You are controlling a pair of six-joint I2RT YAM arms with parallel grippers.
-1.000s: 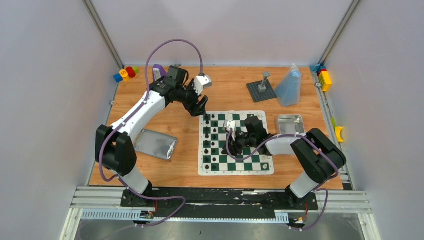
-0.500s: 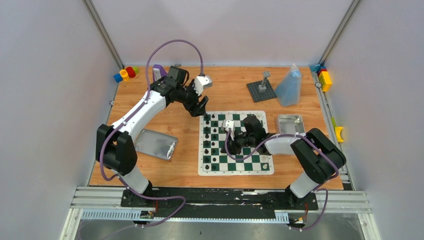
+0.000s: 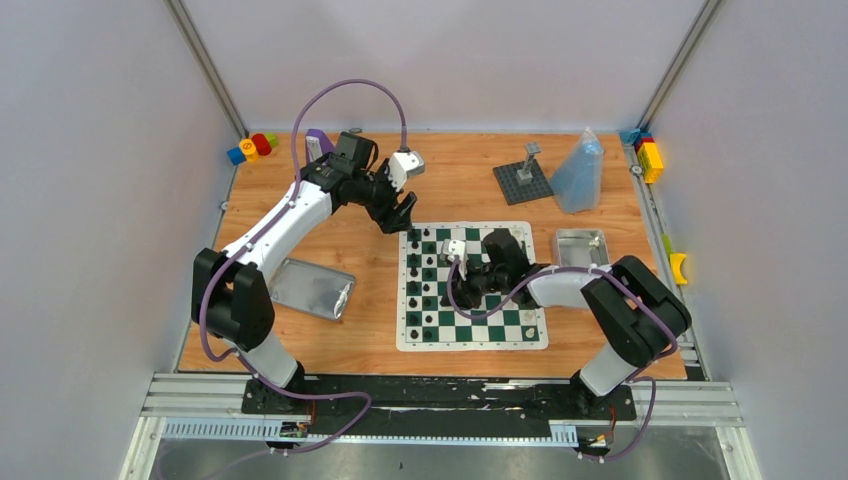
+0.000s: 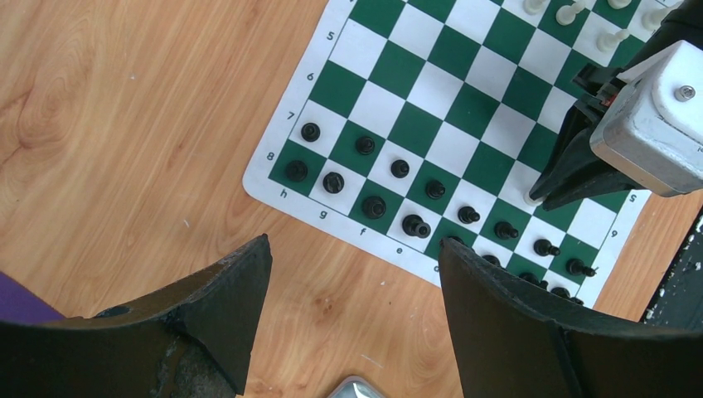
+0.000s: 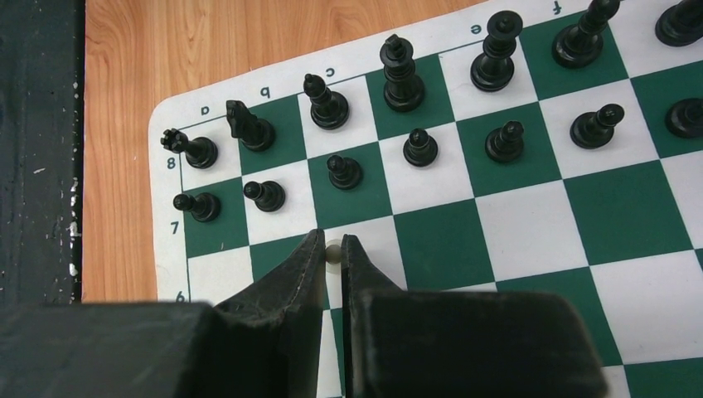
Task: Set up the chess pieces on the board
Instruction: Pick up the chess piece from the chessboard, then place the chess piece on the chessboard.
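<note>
Though tiny, cream piece point(image 5: 333, 256) (pinched) between tips of right pincer point(image 5: 333, 246).

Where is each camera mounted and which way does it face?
Top external: above, behind the bases, looking down on the board; left arm, right arm show.
Left wrist: beside the board's corner, facing down at black pieces; open left jaws below.
Right wrist: low over the board; right jaws pinch a cream piece.
Shared: both wrist views show those black pieces.
</note>
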